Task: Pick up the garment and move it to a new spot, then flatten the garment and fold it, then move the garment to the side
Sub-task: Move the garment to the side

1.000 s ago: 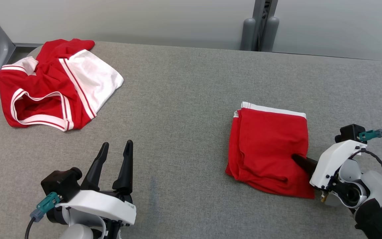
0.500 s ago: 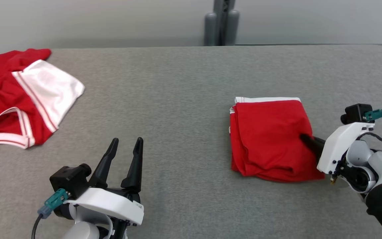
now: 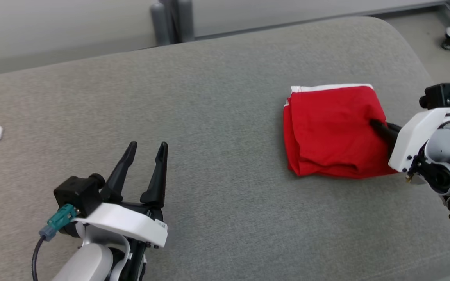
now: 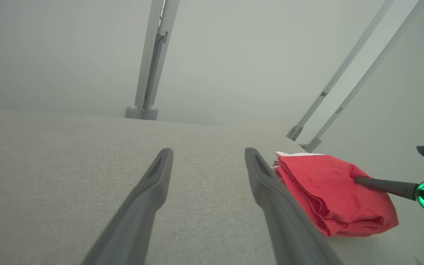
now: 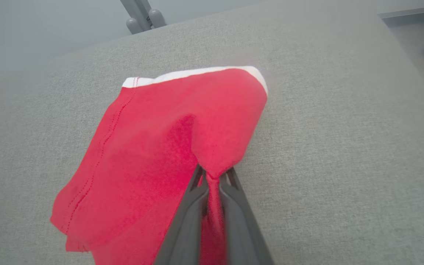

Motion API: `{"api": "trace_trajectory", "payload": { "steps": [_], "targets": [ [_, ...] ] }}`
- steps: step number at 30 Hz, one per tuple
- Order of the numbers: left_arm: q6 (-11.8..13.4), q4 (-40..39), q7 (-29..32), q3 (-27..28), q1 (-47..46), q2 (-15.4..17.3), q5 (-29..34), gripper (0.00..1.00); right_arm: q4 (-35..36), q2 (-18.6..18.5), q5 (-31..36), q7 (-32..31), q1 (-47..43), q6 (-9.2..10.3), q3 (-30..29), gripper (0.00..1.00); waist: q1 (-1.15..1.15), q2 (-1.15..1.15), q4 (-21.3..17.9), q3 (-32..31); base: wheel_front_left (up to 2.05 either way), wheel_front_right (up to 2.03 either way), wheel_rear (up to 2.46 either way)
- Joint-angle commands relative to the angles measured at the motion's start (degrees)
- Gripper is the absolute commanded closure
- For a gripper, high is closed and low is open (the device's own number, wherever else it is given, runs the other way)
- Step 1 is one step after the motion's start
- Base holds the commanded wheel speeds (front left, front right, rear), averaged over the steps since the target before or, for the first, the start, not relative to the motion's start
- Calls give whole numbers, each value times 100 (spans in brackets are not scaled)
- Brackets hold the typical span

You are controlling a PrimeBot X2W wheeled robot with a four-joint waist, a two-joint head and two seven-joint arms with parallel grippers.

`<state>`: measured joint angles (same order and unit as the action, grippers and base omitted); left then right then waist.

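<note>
Fingers (image 5: 186,224) of the right gripper (image 5: 214,173) are pinching one edge of the folded red garment (image 3: 330,132) on the grey table (image 3: 217,117), folding seemingly done and the move aside under way, while the left gripper (image 3: 147,145) is waiting wide open.

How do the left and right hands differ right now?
The left hand is open and holds nothing; the right hand is shut on an edge of the folded red garment. The left hand hovers over the grey table; the right hand reaches in from the garment's right side. Both have long dark fingers.
</note>
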<state>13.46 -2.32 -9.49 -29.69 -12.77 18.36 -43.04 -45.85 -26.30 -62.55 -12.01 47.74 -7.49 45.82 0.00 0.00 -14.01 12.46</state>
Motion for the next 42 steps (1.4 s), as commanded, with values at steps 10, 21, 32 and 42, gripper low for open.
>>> {"api": "trace_trajectory", "payload": {
  "steps": [10, 21, 32, 42],
  "targets": [
    [86, -211, 178, 109, -448, 245, 148, 0, -276, 43, 117, 173, 664, 0, 140, 100, 0, 0, -463, 710, 0, 0, 0],
    [165, -462, 327, 123, -681, 391, 256, 0, -965, -215, 491, 385, 1350, 0, 391, 100, 0, 0, -290, 1100, 0, 0, 0],
    [289, -828, 574, 106, -912, 584, 427, 0, -1787, -491, 895, 884, 2048, 0, 593, 100, 0, 0, -119, 1621, 0, 0, 0],
    [382, -949, 673, 59, -884, 663, 484, 0, -2448, -410, 1411, 1164, 2095, 0, 1004, 0, 0, 0, -119, 1742, 0, 0, 0]
  ]
}}
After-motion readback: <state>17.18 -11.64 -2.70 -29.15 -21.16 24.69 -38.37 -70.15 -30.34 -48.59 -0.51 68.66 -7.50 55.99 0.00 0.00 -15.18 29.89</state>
